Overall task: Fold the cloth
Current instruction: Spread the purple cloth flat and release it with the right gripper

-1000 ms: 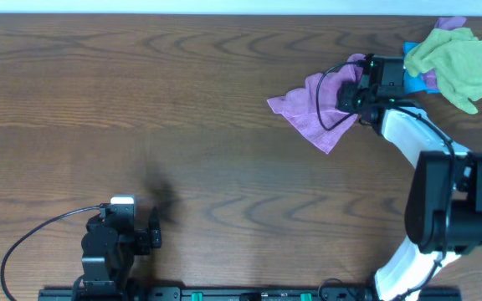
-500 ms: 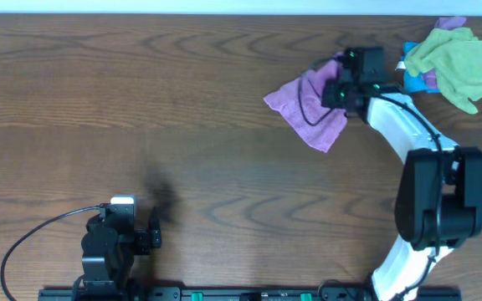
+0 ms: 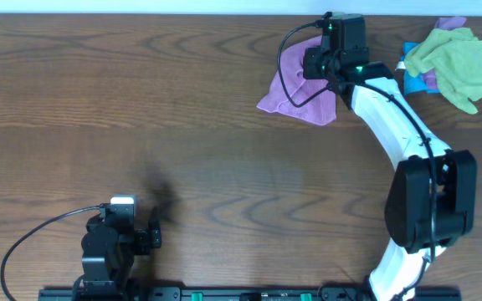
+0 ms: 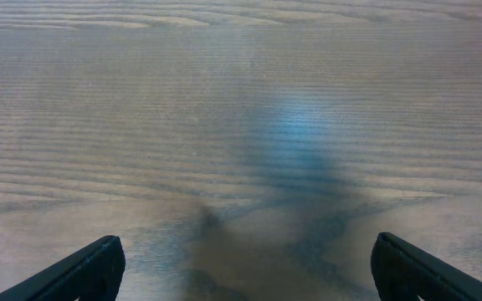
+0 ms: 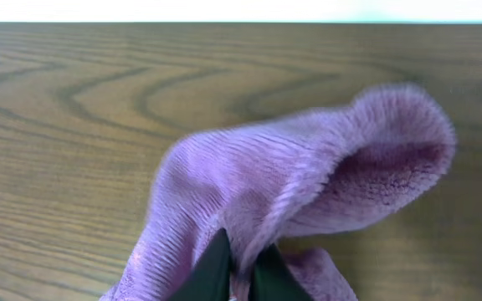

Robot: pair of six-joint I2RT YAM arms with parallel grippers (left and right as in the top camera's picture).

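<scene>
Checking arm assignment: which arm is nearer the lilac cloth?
Right. Right arm is at the cloth, jaws shut on it; the left arm sits far off, near-left, jaws open.

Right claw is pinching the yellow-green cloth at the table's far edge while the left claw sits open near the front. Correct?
No. The right claw is shut on the purple cloth, as the right wrist view shows. The yellow-green cloth lies apart, further right in the overhead view. The left claw does sit open near the front.
</scene>
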